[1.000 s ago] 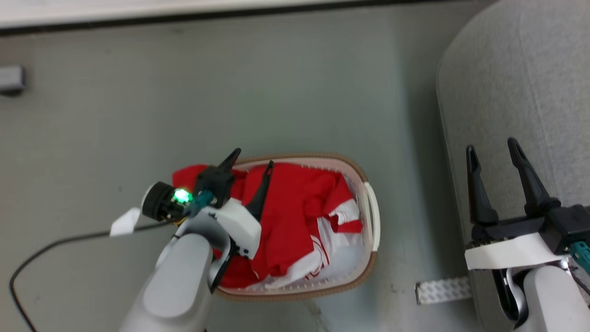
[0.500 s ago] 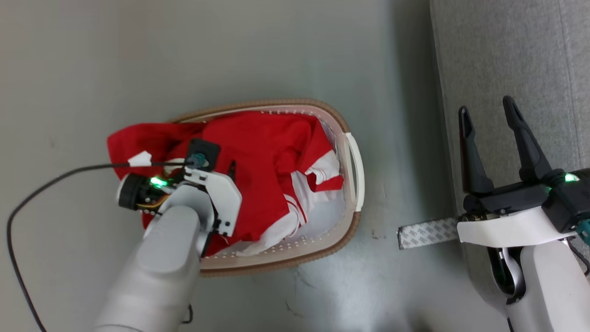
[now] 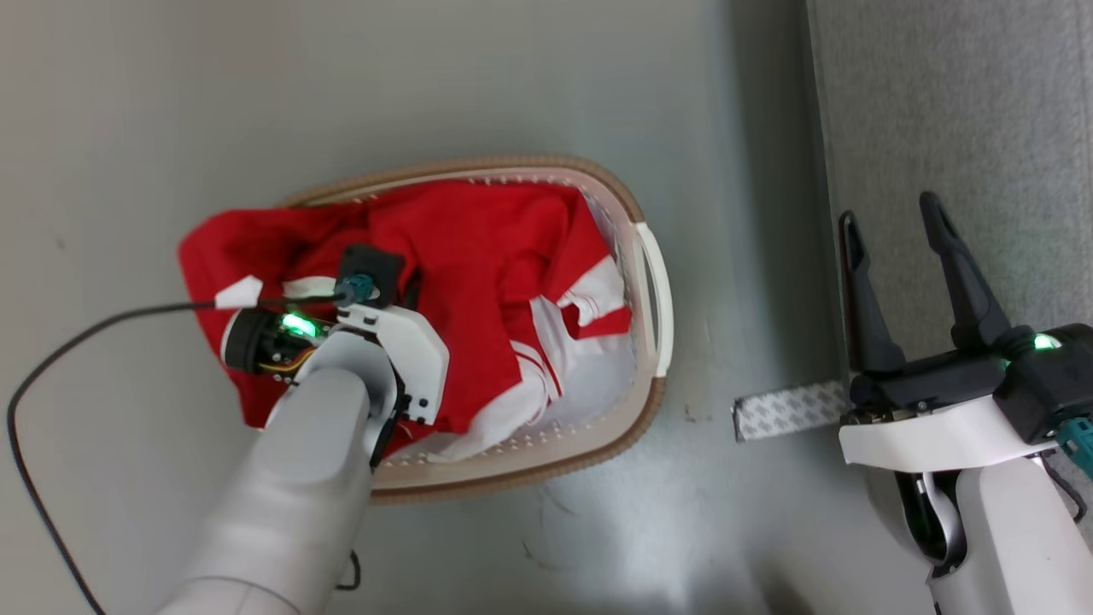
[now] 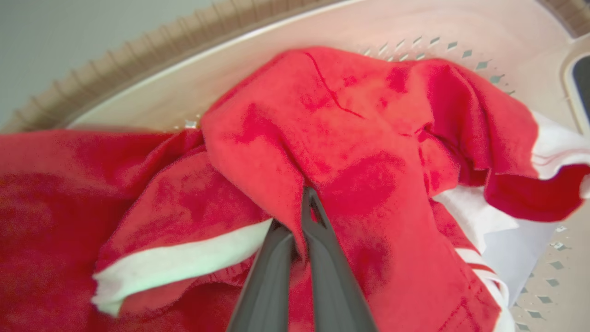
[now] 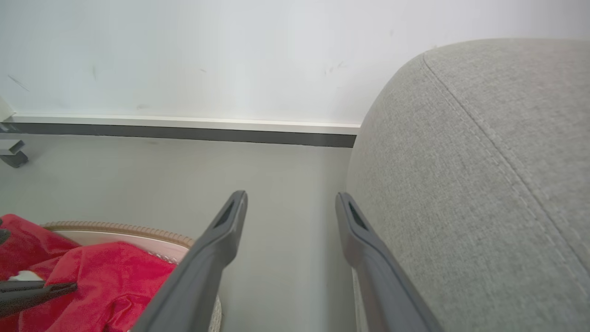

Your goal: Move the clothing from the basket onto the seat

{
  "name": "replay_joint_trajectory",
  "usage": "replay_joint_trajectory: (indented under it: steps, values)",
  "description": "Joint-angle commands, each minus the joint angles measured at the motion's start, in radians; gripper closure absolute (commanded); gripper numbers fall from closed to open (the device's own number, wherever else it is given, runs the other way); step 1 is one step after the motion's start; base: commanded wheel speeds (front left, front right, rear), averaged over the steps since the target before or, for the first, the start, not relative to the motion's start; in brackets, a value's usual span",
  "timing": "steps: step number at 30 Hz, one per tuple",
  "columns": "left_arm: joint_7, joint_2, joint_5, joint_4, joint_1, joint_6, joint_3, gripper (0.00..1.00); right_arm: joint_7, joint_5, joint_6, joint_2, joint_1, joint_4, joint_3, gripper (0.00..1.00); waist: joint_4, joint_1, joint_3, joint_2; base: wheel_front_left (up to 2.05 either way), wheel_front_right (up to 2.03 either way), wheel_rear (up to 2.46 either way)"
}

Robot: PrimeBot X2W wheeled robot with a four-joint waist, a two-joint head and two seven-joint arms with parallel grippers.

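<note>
grip: left gripper (image 4: 307, 199) closed on a fold of bright red, white-banded fabric clothing (image 4: 355, 133), bite depth unclear | next: to be lifted slowly, straight up, clear of white perforated plastic basket (image 3: 512, 162) | right gripper (image 3: 888, 212) spread, empty

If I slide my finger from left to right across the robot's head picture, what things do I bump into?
Thin black cable → bright red soft clothing with white stripes → white plastic basket with a brown rim → grey patterned strip on the floor → big light grey fabric sofa.
</note>
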Motion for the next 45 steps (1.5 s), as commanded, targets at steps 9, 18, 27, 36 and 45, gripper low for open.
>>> replay_joint_trajectory:
  steps: [9,18,27,36,45]
  values:
    - [-0.094,0.004,-0.181,-0.136,0.158,-0.041,-0.125,1.00,0.000,0.005,-0.002,-0.003,0.083,0.063,-0.009,0.00,0.096,-0.0002,-0.263,0.0000,0.00,0.00,0.00]
    - [-0.054,0.003,-0.298,-0.370,0.322,-0.006,-0.227,1.00,0.000,0.013,-0.002,-0.003,0.230,0.114,-0.048,0.00,0.171,-0.0002,-0.542,0.0000,0.00,0.00,0.00]
    - [0.058,0.055,-0.324,-0.720,0.435,0.053,-0.219,1.00,0.000,0.023,-0.002,-0.003,0.355,0.124,-0.073,0.00,0.194,-0.0002,-0.713,0.0000,0.00,0.00,0.00]
    - [0.199,0.142,-0.348,-1.016,0.517,0.115,-0.183,1.00,0.000,0.011,-0.002,-0.003,0.444,0.123,-0.064,0.00,0.187,-0.0002,-0.837,0.0000,0.00,0.00,0.00]
    - [0.275,0.194,-0.357,-1.160,0.540,0.143,-0.166,1.00,0.000,-0.045,-0.002,-0.002,0.474,0.055,0.020,0.00,0.185,-0.0002,-0.868,0.0000,0.00,0.00,0.00]
